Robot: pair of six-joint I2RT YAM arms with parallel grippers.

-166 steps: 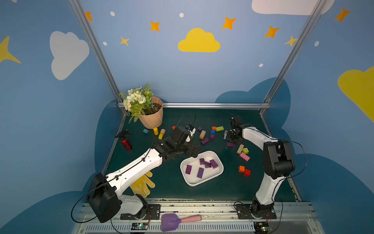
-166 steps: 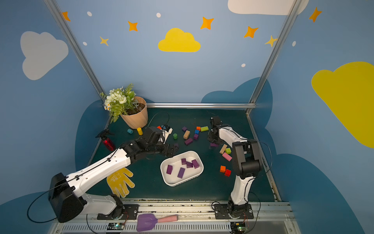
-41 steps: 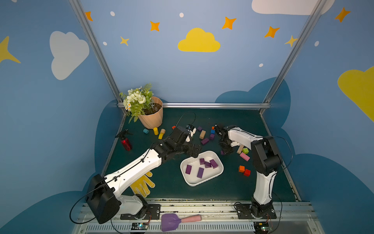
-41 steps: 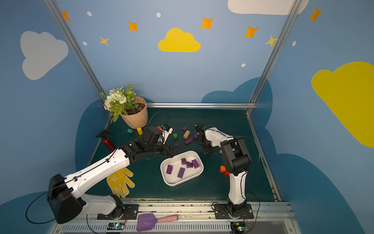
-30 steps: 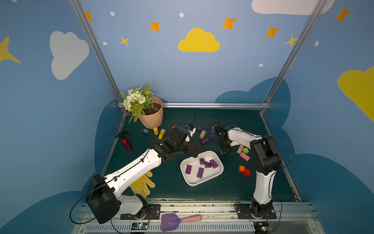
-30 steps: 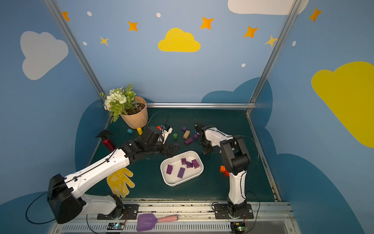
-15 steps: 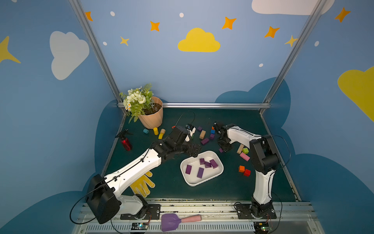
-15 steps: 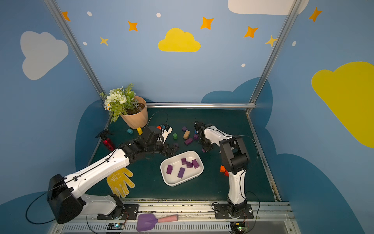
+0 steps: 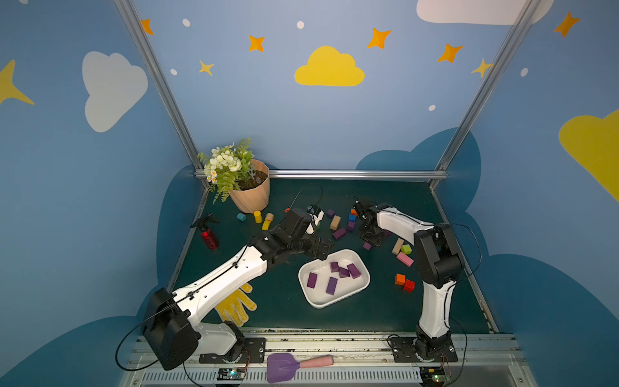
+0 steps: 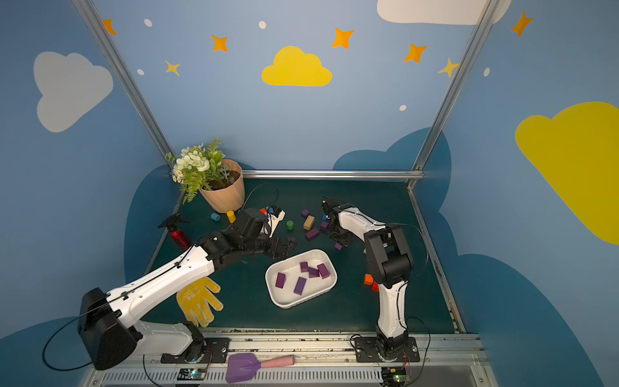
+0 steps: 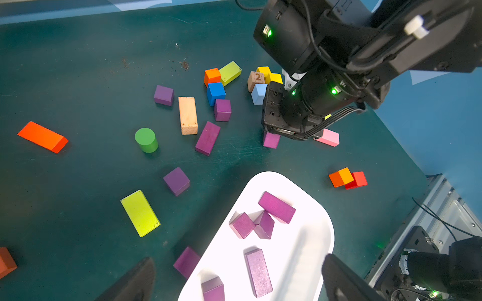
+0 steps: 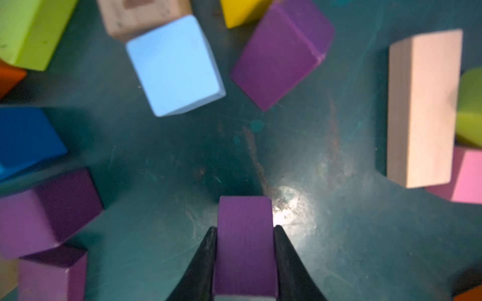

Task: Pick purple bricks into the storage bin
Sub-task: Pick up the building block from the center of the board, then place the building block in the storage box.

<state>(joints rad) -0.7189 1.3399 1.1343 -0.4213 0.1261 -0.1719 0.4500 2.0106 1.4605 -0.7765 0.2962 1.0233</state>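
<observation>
My right gripper (image 12: pixel 245 229) is shut on a small purple brick (image 12: pixel 245 245), low at the mat just beyond the storage bin's far right corner; both top views show that brick (image 9: pixel 367 246) (image 10: pixel 338 247) under the wrist. The storage bin (image 9: pixel 315 298) (image 11: pixel 271 177), a white tray, holds several purple bricks (image 9: pixel 353 270) (image 11: pixel 276 207). My left gripper (image 11: pixel 238 273) is open at the bin's far-left side, with nothing between its fingers. Loose purple bricks (image 11: pixel 208 138) (image 11: pixel 176 180) (image 11: pixel 163 95) lie on the mat behind the bin, and one (image 11: pixel 187 262) rests against its rim.
Blocks of other colours lie around the right gripper: a light blue cube (image 12: pixel 174 65), a wooden block (image 12: pixel 422 109), a pink block (image 9: pixel 404 258), orange and red cubes (image 9: pixel 403 282). A flowerpot (image 9: pixel 251 194), red spray bottle (image 9: pixel 208 234), yellow glove (image 9: pixel 236 305) and purple scoop (image 9: pixel 284 365) stand to the left and front.
The right arm has swung left from the far-right blocks to behind the bin, bringing the small purple brick with it. The left arm has hardly moved.
</observation>
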